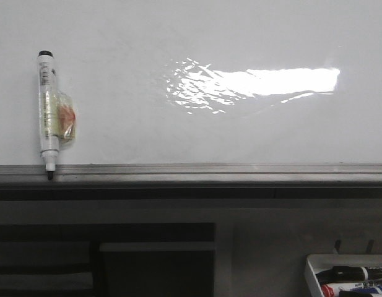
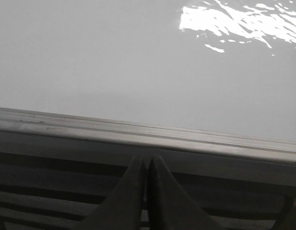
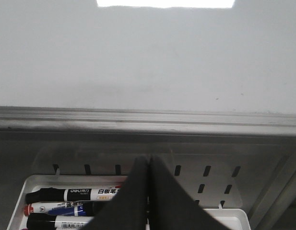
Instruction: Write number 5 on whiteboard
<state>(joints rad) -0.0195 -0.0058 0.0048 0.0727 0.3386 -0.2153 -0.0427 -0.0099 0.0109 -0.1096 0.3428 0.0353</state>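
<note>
Whiteboard (image 1: 178, 37) fills the upper part of the front view, glossy white, unmarked wherever it shows, with a bright rippled glare patch (image 1: 252, 83) right of centre. No digit visible on it in any view. Grey metal ledge (image 1: 197, 172) runs along its lower edge, full width, dull and a bit scuffed.

Below the ledge, dark panelling. At lower right, a white tray (image 1: 311, 272) hangs under the board, holding several markers (image 1: 351, 273) lying flat: black, red and blue caps. In the right wrist view the same tray (image 3: 18, 201) sits under a slotted bracket, markers (image 3: 66, 194) stacked side by side, labels facing up.

One white marker pen (image 1: 47, 111) stands upright at the board's left, black tip down touching the ledge, black cap end up, a clear wrap with a reddish patch around its middle.

Left gripper (image 2: 147, 165) shows only in its wrist view, below the ledge, jaws pressed together, holding nothing. Right gripper (image 3: 148, 165) likewise, jaws closed flush and empty, positioned over the tray of markers. Neither arm appears in the front view.
</note>
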